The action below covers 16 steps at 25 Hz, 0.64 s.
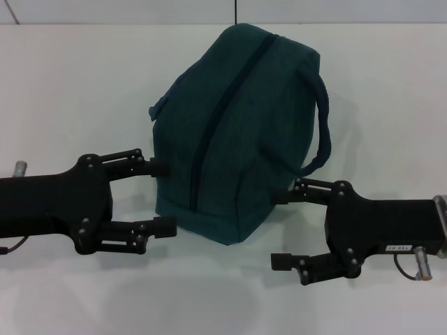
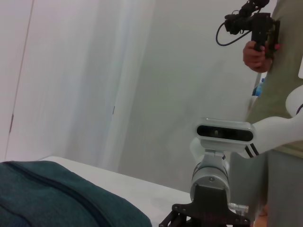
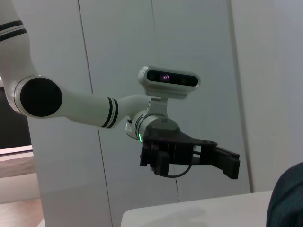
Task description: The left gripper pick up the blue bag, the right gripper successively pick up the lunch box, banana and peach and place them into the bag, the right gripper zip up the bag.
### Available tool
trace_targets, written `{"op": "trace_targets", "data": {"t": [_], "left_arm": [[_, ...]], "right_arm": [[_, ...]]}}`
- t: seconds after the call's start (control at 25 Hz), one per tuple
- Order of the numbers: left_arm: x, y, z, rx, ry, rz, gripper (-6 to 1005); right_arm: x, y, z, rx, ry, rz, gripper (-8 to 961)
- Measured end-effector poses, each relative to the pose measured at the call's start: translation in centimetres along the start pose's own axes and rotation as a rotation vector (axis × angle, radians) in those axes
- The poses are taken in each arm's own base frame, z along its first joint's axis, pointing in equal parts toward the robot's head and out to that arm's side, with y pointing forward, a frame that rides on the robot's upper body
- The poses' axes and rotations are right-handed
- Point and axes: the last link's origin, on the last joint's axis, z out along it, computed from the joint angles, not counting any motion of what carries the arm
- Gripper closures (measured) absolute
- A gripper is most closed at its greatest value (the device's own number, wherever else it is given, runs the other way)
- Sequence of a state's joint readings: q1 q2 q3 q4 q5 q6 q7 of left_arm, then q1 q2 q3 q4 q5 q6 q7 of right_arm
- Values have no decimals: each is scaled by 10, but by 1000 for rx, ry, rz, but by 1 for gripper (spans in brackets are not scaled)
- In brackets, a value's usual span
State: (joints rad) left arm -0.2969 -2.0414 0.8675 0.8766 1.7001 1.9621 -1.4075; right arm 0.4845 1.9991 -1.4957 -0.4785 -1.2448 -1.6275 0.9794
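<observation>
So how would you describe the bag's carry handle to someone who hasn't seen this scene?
On the white table lies one teal bag between the left gripper and right gripper. Its handle is the padded loop arching off the side nearer the right gripper, unlike the dark zipper along the top.

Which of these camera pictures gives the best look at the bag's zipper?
The head view: it shows the bag whole from above, with the zipper running along its top, closed as far as it shows. The left wrist view catches only a stretch of zipper on one corner. The right wrist view shows only a sliver of fabric, no zipper.
</observation>
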Motion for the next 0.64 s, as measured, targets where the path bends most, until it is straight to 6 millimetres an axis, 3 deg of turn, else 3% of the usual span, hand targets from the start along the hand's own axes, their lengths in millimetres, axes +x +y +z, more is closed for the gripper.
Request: {"op": "trace_targets", "data": {"t": [0.64], "left_arm": [[-7, 4, 4, -11, 8, 20, 125]], "right_arm": [[0, -1, -6, 34, -17, 4, 68]]}}
